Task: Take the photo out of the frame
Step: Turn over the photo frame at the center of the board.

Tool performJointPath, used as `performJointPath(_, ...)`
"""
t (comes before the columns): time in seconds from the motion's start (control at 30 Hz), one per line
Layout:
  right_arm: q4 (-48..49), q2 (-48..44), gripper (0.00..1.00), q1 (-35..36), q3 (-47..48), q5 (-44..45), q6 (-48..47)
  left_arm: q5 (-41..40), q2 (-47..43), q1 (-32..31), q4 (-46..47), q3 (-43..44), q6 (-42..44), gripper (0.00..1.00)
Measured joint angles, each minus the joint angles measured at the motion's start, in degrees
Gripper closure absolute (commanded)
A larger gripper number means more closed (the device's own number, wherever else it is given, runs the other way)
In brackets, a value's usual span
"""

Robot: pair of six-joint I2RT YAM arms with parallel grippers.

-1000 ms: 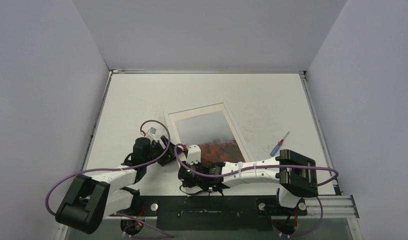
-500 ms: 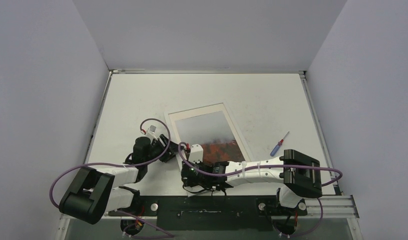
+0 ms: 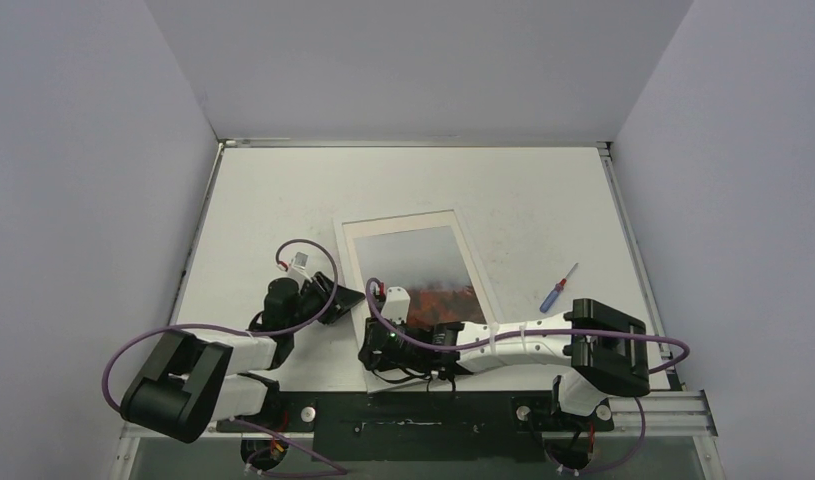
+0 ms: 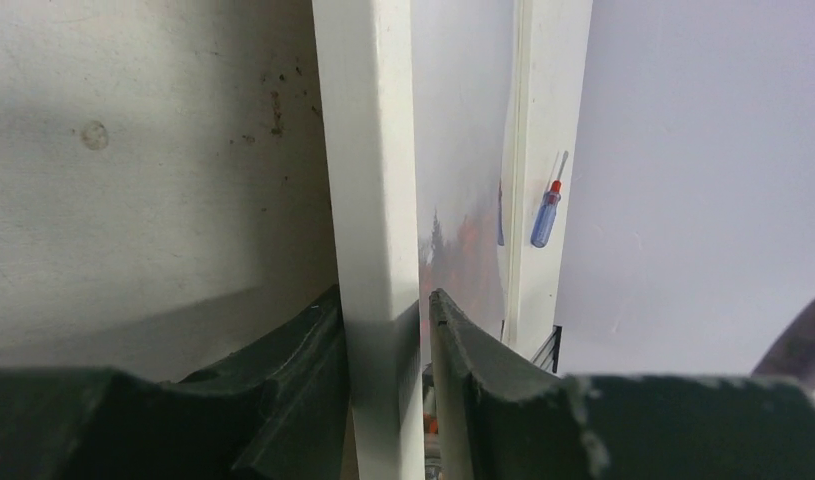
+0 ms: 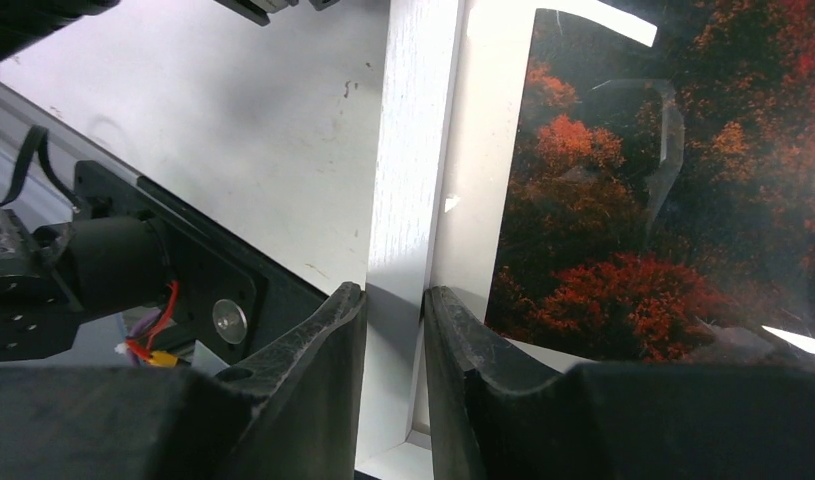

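We can read no lettering, numbers or brand marks on the frame (image 3: 398, 216), the photo (image 3: 413, 255) or the screwdriver (image 3: 555, 292).

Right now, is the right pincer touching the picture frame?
Touching. The right wrist view shows both fingers of the right pincer pressed against the frame's white border strip.

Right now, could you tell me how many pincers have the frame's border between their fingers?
2. The left pincer straddles the left border strip of the frame; the right pincer clamps a border strip at its near end, close to the arms' bases.
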Motion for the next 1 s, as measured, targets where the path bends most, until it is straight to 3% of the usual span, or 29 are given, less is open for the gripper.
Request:
performJointPath(0.37,7.56,-1.36,1.0,-1.22,-1.84,-3.5,2.01,-2.01,-6.45,0.11,-1.92,-0.37,0.0,0.71)
performJointPath(0.77,10.69,-1.66,1.0,-1.31,-2.62,-4.79,3.26,-1.49,-8.15,0.11,-2.56,-0.39,-0.04,0.97)
performJointPath(1.0,10.43,-2.21,0.83,-1.31,-2.62,-4.79,2.78,-1.55,-10.38,0.33,-4.7,-0.48,-0.13,1.0)
